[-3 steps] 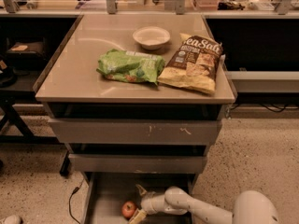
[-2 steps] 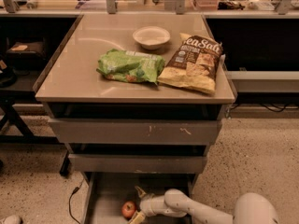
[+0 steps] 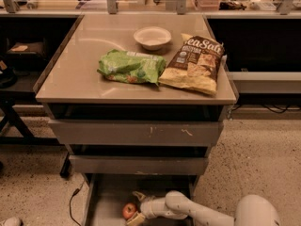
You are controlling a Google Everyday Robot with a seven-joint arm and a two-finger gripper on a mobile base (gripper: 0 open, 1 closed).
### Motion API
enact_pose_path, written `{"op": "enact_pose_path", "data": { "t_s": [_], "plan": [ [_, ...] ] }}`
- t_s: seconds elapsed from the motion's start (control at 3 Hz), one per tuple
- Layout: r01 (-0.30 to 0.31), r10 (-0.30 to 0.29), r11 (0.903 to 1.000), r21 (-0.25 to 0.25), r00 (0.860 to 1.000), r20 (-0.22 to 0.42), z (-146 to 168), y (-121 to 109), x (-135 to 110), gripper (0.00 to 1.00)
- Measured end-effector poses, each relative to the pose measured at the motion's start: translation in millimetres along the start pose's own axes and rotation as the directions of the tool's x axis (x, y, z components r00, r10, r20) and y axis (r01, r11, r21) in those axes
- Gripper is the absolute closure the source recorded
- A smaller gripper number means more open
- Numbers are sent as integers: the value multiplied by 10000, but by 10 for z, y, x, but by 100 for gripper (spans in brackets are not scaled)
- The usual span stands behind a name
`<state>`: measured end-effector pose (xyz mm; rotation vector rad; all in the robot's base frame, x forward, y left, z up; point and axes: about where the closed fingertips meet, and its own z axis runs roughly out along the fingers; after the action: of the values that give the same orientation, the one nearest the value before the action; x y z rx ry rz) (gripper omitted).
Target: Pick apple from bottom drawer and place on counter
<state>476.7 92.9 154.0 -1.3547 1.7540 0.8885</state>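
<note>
1. Although a second has gone by, the apple lies on the same spot on the floor of the bottom drawer, and nothing has lifted it.
2. My gripper is still just right of the apple, with its jaws apart. One finger stands just above and to the right of the apple, the other just below it.
3. Almost nothing has changed, so I judge the grasp is still not made. The closing has begun, and the lift is yet to come.
4. My arm runs off to the right of the apple, low over the drawer floor, and ends at my rounded white base further right.
5. Above the apple sit two shut drawer fronts, and above those the counter. It carries a green bag, a brown chip bag and a pale bowl, with bare surface on its left side.
6. Hard to make out:
   - I cannot tell whether either finger touches the apple's skin or only stands beside it.
   - The finger below the apple is cut off at the bottom edge, and so is the drawer's front.
   - My arm hides the drawer floor right of the apple.
</note>
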Motion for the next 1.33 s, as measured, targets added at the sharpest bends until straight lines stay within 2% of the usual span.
{"op": "enact_pose_path", "data": {
  "t_s": [1.0,1.33],
  "plan": [
    [0,0,10000,-2,10000,1,1,1,0,87],
    [-1,1,10000,-2,10000,1,1,1,0,100]
  ]
}}
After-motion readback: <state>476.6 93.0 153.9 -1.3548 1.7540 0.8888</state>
